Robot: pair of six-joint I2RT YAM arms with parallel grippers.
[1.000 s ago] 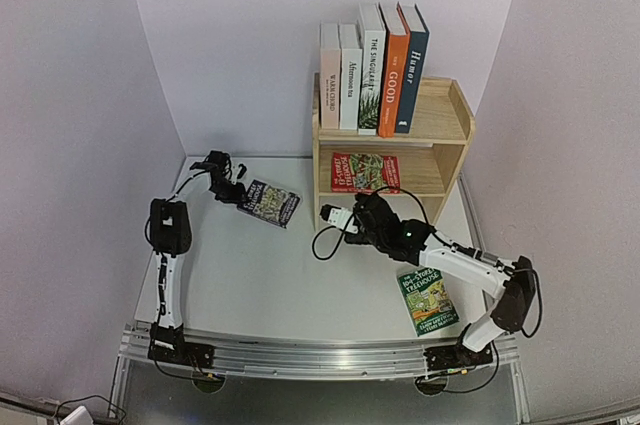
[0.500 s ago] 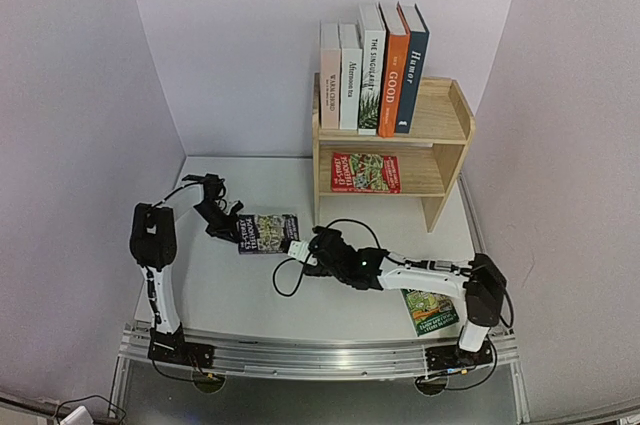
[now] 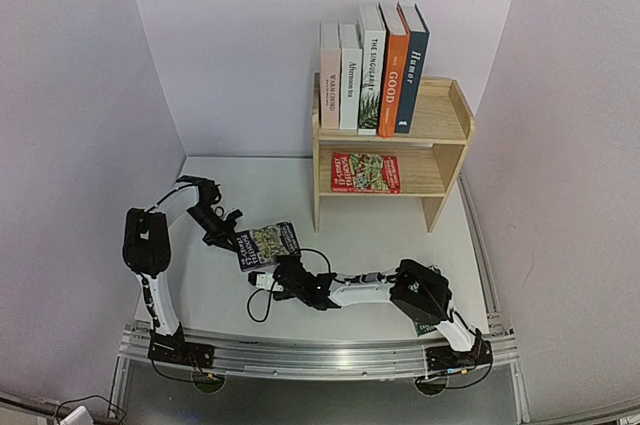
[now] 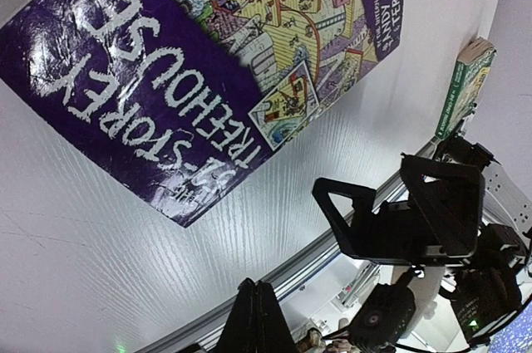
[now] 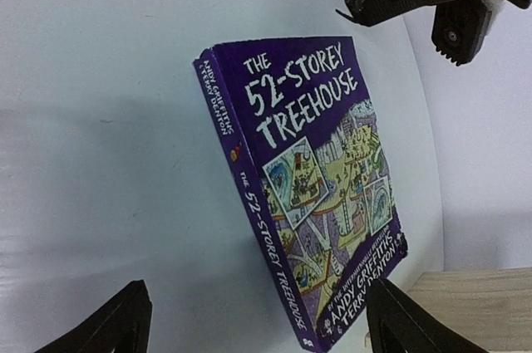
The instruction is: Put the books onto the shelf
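Note:
A purple "52-Storey Treehouse" book (image 3: pixel 266 243) (image 5: pixel 320 178) (image 4: pixel 208 62) lies flat on the table at front left. My left gripper (image 3: pixel 226 229) (image 4: pixel 255 316) is shut with nothing in it, just off the book's left corner. My right gripper (image 3: pixel 281 278) (image 5: pixel 262 328) stands open and low at the book's near edge, with the spine facing it. Several books (image 3: pixel 375 70) stand upright on top of the wooden shelf (image 3: pixel 447 125). A red book (image 3: pixel 365 172) leans on its lower tier. A green book (image 3: pixel 432 328) (image 4: pixel 465 87) lies at front right, mostly hidden under the right arm.
White walls close in the table on three sides. A metal rail (image 3: pixel 310 357) runs along the near edge. The right arm (image 3: pixel 400 290) stretches low across the front of the table. The shelf's lower tier has room to the right of the red book.
The left gripper shut and came nearer, and the purple book moved nearer with it. The right arm swung from in front of the shelf leftward and down to the purple book.

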